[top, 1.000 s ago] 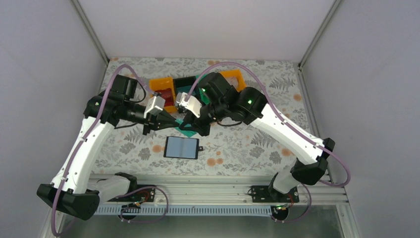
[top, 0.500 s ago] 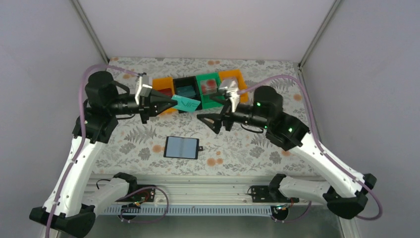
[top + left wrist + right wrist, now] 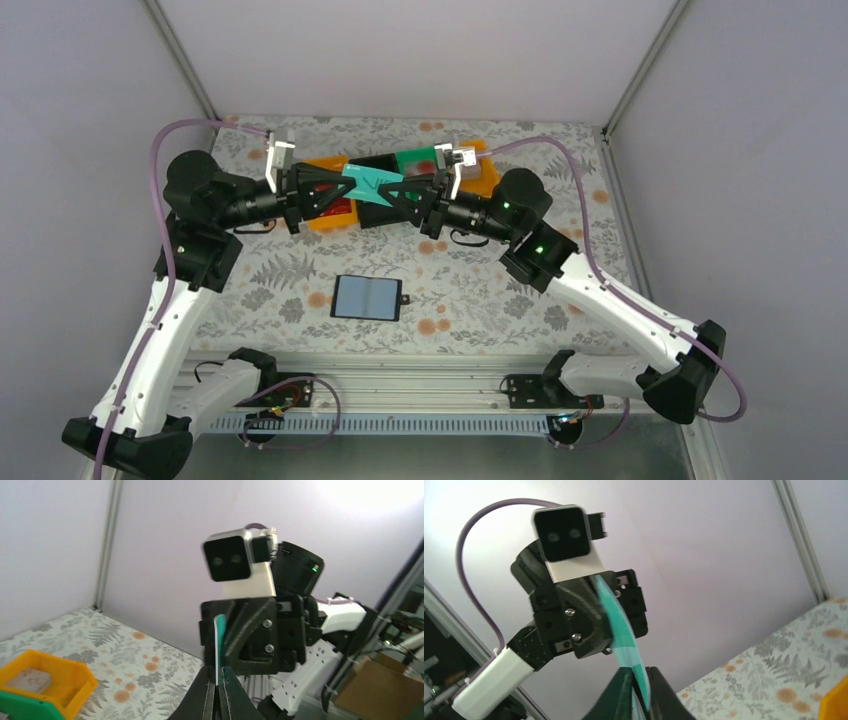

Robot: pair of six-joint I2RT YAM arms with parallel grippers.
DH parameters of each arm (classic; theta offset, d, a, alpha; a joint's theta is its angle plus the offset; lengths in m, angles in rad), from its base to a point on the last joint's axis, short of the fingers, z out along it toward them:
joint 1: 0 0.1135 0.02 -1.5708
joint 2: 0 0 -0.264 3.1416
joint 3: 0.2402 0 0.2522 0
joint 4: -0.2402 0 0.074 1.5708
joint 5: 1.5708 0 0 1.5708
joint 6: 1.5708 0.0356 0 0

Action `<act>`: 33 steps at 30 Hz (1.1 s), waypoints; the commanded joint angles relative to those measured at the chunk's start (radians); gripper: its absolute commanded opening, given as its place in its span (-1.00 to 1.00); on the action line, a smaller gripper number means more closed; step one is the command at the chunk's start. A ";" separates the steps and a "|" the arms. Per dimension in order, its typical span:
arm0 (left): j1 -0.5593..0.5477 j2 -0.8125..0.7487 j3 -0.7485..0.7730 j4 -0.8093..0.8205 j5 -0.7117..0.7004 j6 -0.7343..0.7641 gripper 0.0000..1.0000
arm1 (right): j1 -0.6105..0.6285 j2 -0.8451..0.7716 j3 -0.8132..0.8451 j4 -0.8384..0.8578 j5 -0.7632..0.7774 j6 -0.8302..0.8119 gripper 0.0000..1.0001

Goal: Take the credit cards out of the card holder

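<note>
A teal credit card (image 3: 372,184) is held in the air at the upper centre of the top view, above a row of bins (image 3: 326,176). The left gripper (image 3: 350,189) and right gripper (image 3: 396,192) each clamp one end between closed fingers. The black card holder (image 3: 367,297) lies open on the floral table (image 3: 480,290) at lower centre, well apart.

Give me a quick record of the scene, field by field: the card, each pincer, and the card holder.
credit card: teal, held in the air over the bins
left pincer: shut on one end of the credit card
right pincer: shut on the other end
card holder: lying open on the table, apart from both pincers
</note>
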 commanded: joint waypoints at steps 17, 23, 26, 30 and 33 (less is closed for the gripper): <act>0.251 -0.128 -0.449 -0.501 -0.701 -0.118 1.00 | -0.329 0.588 0.676 -0.875 0.032 -0.194 -0.92; 0.298 -0.177 -0.608 -0.443 -0.694 -0.144 1.00 | -0.331 0.935 0.975 -0.996 0.055 -0.264 -0.92; 0.303 -0.191 -0.644 -0.400 -0.698 -0.144 1.00 | -0.332 1.063 1.082 -1.015 0.053 -0.262 -0.92; 0.306 -0.200 -0.661 -0.368 -0.713 -0.126 1.00 | -0.329 1.166 1.124 -1.009 0.047 -0.248 -0.92; 0.307 -0.204 -0.670 -0.352 -0.731 -0.103 1.00 | -0.325 1.215 1.131 -0.971 -0.001 -0.239 -0.92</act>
